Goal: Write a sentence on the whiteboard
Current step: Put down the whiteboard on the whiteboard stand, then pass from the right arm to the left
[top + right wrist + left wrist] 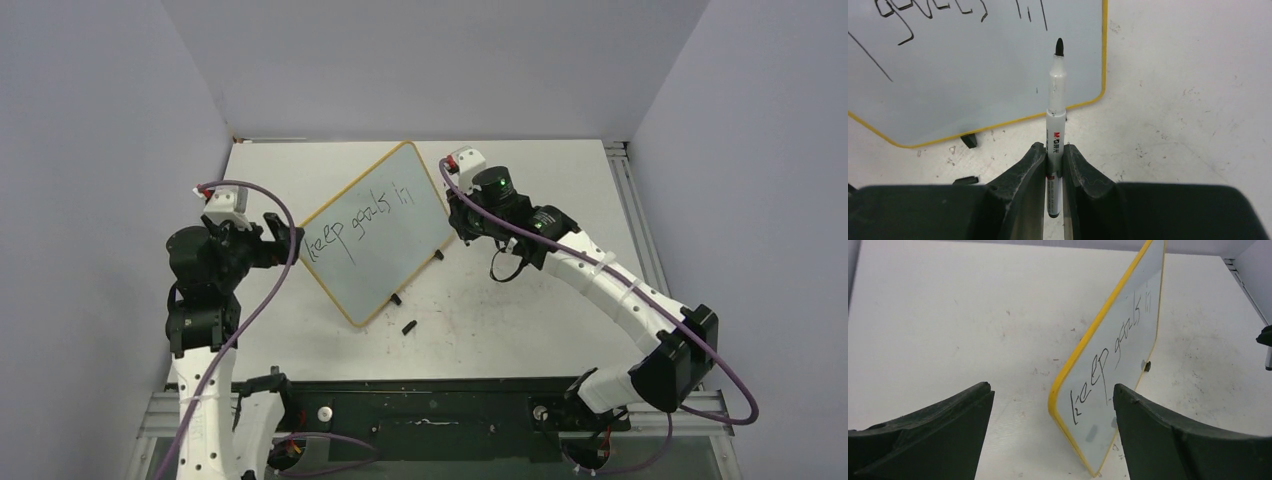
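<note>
Top, left-wrist and right-wrist views of a two-arm writing set-up. The flat rectangular pale grey-white whiteboard with a thin yellow-orange rim sits on the scuffed white table, towards its far left corner and turned diagonally, so that one short side faces each arm. It rests on small black feet, and its exact tilt cannot be told. The thin black handwritten sentence reads "keep goals in" along the upper part of the board. The bare area beneath presumably leaves room for the remaining words, so the task appears unfinished. The left gripper moves with its jaws wide apart high above the table by the board's left corner, touching nothing. The right gripper is clamped on the white-barrelled, black-tipped marker, uncapped and pointing beyond the fingers, so the tip reaches the surface first. The tip lies over the board below "in"; contact cannot be judged. A small loose black piece lies just beside the board, towards the near edge
</note>
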`<state>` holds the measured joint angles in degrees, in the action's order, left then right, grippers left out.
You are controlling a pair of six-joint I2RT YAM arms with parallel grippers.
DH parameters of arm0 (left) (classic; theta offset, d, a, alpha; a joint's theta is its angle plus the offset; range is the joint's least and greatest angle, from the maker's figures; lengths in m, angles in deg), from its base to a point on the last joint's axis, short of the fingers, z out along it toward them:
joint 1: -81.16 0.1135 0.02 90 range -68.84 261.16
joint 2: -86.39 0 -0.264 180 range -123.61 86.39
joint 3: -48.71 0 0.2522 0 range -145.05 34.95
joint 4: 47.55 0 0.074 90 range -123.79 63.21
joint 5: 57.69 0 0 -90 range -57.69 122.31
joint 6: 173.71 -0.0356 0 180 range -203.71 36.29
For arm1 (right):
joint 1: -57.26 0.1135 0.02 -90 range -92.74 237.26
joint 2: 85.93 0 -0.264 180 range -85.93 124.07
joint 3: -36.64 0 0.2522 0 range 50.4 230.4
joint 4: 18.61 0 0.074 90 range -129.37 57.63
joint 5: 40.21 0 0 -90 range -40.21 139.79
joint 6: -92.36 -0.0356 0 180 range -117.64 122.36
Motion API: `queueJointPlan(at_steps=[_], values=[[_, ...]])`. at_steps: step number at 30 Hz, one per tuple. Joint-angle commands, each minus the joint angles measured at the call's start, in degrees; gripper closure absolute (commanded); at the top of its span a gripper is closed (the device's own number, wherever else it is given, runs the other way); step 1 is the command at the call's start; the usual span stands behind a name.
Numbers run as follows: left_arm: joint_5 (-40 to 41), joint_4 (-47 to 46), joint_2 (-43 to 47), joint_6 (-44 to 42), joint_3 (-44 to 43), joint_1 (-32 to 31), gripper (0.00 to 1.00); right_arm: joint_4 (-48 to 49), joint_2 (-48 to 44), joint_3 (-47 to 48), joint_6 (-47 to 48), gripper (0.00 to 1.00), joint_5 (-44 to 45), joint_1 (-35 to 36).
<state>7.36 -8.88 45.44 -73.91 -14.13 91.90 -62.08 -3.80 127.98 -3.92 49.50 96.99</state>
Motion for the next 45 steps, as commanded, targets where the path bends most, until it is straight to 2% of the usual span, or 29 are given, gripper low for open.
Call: queueJointPlan(at_steps=[1, 7, 9, 13, 17, 22, 24, 33, 45], values=[[8.9, 4.4, 1.7, -6.9, -9.6, -5.4, 0.13, -0.5, -3.5, -3.1, -2.2, 0.95, -6.7, -0.5], [7.4, 8.3, -2.0, -13.1, -18.0, -20.2, 0.19, -4.8, -5.7, -5.4, -2.9, 0.95, -24.8, -0.6], [8.2, 8.9, -3.2, -15.6, -18.2, -28.6, 0.21, -7.6, -6.1, -5.4, -2.4, 0.95, -30.8, -0.8], [12.4, 10.1, -5.9, -21.4, -16.4, -45.5, 0.22, -10.2, -7.8, -7.5, -3.6, 0.95, -40.3, -1.2], [19.1, 8.3, -6.8, -25.5, -12.3, -62.0, 0.22, -18.1, -6.6, -8.2, -0.1, 0.95, -50.3, -1.1], [26.7, 4.7, -7.3, -29.9, -6.0, -75.0, 0.23, -20.8, -7.0, -10.6, -2.4, 0.95, -53.9, 0.7], [30.4, 4.2, -8.1, -31.3, -5.2, -78.7, 0.24, -22.4, -6.5, -11.2, -2.6, 0.95, -54.7, 1.8], [36.9, 3.5, -12.6, -35.7, -3.6, -89.5, 0.32, -22.8, -3.6, -14.0, -5.0, 0.95, -59.5, 6.7], [33.7, 3.9, -16.0, -34.4, -3.3, -94.0, 0.5, -24.0, 0.2, -11.5, -4.7, 0.95, -59.6, 9.7]])
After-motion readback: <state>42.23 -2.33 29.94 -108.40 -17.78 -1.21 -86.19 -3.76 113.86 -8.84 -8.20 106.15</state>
